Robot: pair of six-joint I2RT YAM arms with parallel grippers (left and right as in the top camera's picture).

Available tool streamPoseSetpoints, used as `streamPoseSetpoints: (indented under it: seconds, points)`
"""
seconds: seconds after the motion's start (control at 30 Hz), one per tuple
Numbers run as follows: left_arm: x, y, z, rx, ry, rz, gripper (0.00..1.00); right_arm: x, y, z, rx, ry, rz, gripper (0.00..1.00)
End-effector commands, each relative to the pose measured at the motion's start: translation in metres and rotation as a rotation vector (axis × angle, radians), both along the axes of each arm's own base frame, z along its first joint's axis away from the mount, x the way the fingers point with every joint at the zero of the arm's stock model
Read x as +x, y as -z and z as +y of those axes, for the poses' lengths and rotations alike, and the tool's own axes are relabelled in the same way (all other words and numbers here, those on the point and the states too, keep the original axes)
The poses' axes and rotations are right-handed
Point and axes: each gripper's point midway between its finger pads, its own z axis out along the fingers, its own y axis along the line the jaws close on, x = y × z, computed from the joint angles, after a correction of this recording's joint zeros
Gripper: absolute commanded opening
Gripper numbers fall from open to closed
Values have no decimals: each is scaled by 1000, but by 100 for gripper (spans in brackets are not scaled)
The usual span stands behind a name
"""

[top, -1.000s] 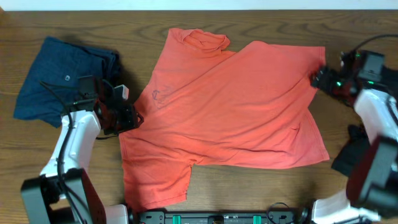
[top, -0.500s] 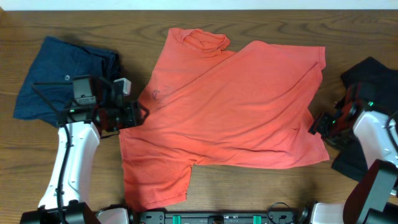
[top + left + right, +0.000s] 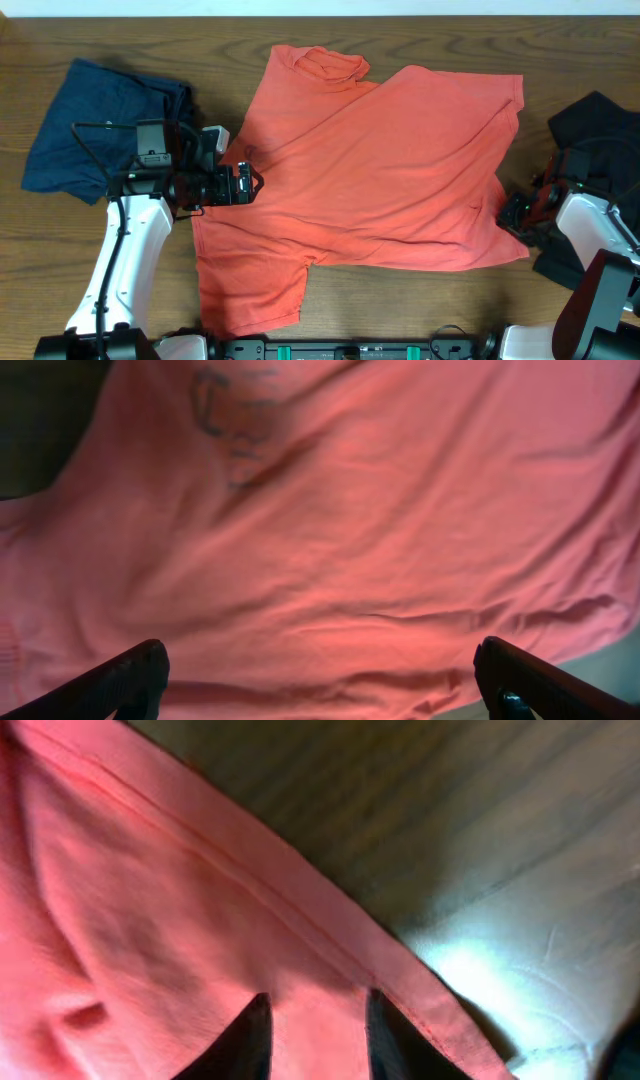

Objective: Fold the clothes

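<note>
Spread for folding, the coral T-shirt (image 3: 380,170) is overhung by parted left fingers (image 3: 130,675); right fingers' (image 3: 250,1030) hold on its hem cannot be told.

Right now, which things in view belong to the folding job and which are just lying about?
Part of the job:
- coral-red T-shirt, spread out mid-table
- navy-blue garment, bunched at the left end
- black garment, at the right end, partly hidden by the right arm

Not part of the job:
- wooden table, just the work surface
- black-and-green bar at the near edge, rig hardware
</note>
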Motion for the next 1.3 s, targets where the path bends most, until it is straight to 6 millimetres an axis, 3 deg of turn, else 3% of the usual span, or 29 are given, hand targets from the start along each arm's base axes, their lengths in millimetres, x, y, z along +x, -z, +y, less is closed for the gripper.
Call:
streamPoseSetpoints:
  seconds: [0.0,0.07,0.17,0.23,0.33,0.53,0.67,0.77,0.97,1.0,1.07,1.1,1.17,1.27]
  points:
    - [-2,17,7,49,-1,42,98,-13,7,-7,-26,59,46,41]
    - [-3,27,7,47,1,72,98,-19,8,-18,-88,107,75,66]
    - [-2,40,7,44,1,111,99,-23,7,-33,-172,154,91,75]
    - [-3,49,6,43,6,137,100,-20,7,-35,-181,157,81,75]
    - [-4,62,0,43,28,173,100,-18,7,-30,-148,153,68,63]
    - [-6,86,-3,107,58,221,97,-23,7,-33,-168,153,93,4]
    - [-10,91,2,148,54,246,96,-42,-12,-54,-247,214,168,1]
    - [-10,91,2,148,54,245,96,-61,-44,-74,-318,315,226,1]
    - [-10,91,2,147,54,246,96,-83,-96,-85,-327,443,201,1]
    - [-10,91,2,147,54,246,96,-84,-100,-85,-331,449,186,6]
    - [-10,91,2,147,54,245,96,-84,-105,-82,-323,454,159,69]
    - [-10,91,2,147,54,245,96,-83,-107,-81,-317,454,145,84]
    - [-10,91,2,147,54,244,96,-79,-109,-78,-299,455,118,89]
    - [-9,88,-2,125,58,242,96,-60,-107,-71,-233,405,43,84]
